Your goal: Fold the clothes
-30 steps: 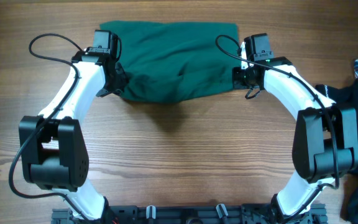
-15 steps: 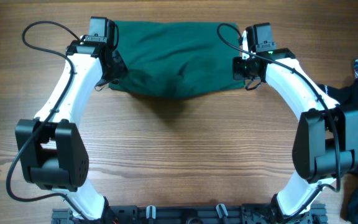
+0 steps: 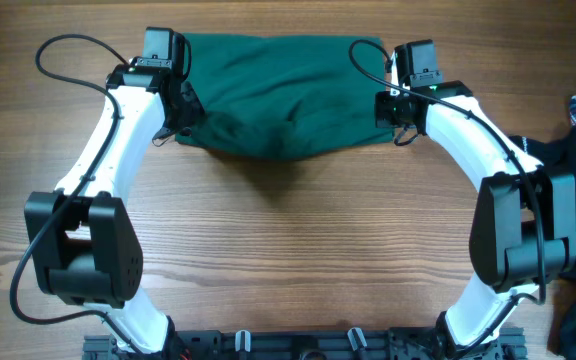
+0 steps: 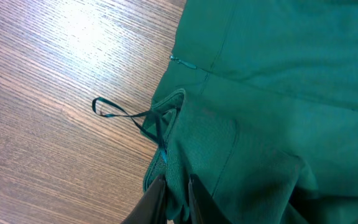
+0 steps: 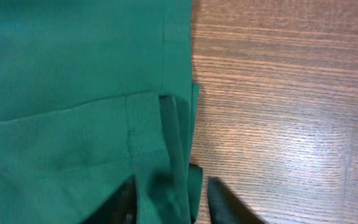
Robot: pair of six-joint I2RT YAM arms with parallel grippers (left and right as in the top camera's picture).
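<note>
— Looking at the green garment [image 3: 278,95]: where is it?
— Far side of the desk [image 3: 288,250], folded over, rumpled, a thin cord loop [image 4: 107,109] trailing. The left gripper [image 4: 176,194] pinches a side edge; the right gripper is open above the other.

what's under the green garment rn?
Around the green garment only the wooden table shows. At its side edges, its own folded layers lie stacked on each other. Whatever is beneath the middle is covered by fabric and cannot be seen.
</note>
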